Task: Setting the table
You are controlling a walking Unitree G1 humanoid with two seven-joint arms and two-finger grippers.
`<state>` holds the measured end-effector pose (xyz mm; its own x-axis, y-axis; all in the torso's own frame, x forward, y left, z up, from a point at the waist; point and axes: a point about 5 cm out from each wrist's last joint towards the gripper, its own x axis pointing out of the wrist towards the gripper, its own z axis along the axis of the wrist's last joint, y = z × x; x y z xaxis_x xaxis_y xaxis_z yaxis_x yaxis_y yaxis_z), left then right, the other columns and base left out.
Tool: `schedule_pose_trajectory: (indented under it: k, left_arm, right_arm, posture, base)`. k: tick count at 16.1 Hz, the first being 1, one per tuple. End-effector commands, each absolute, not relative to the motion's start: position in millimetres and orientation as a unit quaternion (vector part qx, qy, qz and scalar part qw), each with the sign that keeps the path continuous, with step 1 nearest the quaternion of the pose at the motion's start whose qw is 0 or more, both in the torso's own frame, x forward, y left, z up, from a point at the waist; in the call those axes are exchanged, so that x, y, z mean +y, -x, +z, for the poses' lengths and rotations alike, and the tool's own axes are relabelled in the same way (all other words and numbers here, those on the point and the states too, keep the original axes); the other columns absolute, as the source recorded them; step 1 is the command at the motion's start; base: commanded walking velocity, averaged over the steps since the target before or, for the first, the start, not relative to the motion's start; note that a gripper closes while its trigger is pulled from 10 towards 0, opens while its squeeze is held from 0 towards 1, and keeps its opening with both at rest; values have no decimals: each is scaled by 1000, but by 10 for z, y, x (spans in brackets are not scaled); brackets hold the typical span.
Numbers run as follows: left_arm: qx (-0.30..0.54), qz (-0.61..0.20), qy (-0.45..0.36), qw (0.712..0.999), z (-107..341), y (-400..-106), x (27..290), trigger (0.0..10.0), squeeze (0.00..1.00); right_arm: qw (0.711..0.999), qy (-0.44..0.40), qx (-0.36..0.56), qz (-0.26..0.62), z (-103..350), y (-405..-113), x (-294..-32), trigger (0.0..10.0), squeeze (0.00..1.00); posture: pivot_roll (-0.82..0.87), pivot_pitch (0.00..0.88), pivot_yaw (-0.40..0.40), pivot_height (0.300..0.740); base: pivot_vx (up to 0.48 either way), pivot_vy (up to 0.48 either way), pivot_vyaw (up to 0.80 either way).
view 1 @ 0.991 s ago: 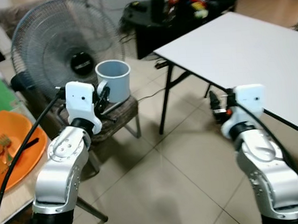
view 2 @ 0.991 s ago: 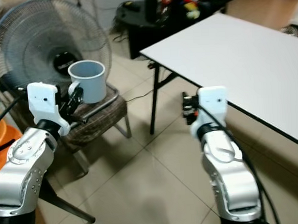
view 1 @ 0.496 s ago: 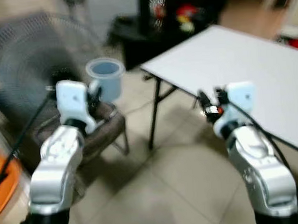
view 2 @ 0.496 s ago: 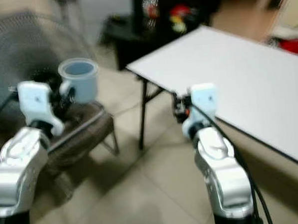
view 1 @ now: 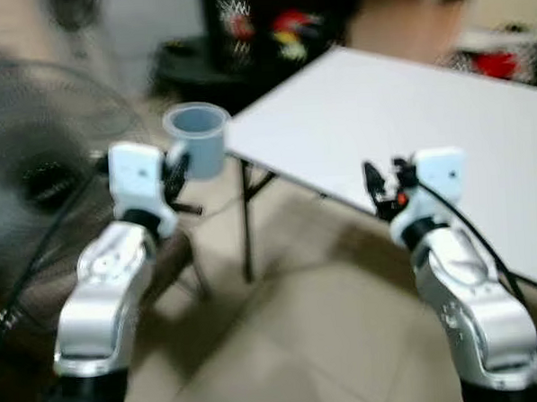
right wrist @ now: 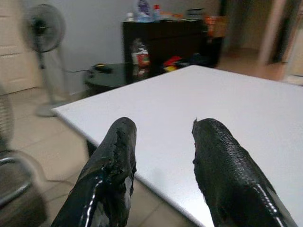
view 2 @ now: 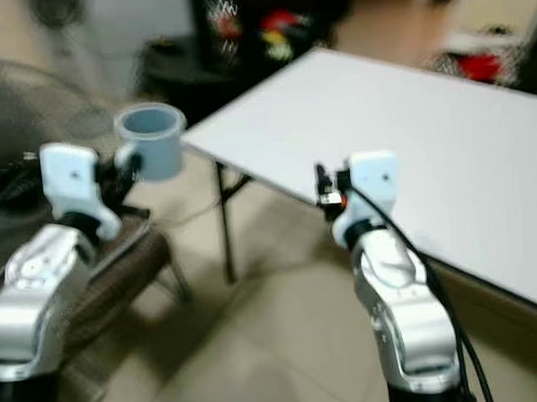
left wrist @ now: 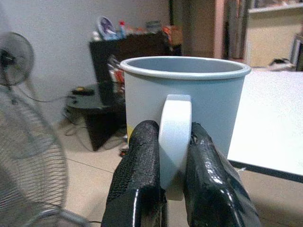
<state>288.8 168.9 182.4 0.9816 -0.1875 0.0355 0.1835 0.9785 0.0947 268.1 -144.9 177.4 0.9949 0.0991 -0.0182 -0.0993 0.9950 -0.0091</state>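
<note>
Now the whole view has swung since a second ago: the orange plate has slid out of frame and the white table (view 1: 425, 94) fills more of the picture, so the robot is turning toward it, which I judge to be the carry to the table. The left gripper (left wrist: 168, 156) pinches the handle of the mug (left wrist: 189, 94), holding it upright in the air just off the table's near corner, not yet over the top. The mug is pale blue-grey, wide-mouthed, apparently empty. The right gripper (right wrist: 161, 156) hangs near the table edge, fingers apart and empty.
</note>
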Motion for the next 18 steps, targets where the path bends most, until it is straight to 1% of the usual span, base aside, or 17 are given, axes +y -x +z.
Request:
schedule_pose_trajectory:
  k: [1, 13, 18]
  left_arm:
    - [-35, -111, -45, 992, 1877, -2900, 1602, 10000, 0]
    - [-26, -117, -49, 992, 1801, -2875, 1628, 10000, 0]
    - [-23, -131, -49, 990, 1783, -2888, 1602, 10000, 0]
  right_arm:
    - [999, 8, -2, 37, 1827, -2677, -1524, 10000, 0]
    - [999, 9, 2, 43, 1791, -2654, -1522, 10000, 0]
    - [999, 5, 9, 43, 1776, -2619, -1527, 10000, 0]
  posture:
    - [8, 0, 26, 740]
    - [11, 0, 27, 740]
    - [-6, 0, 36, 740]
  base:
    - [375, 0, -800]
    - [382, 0, 0]
    - [379, 0, -800]
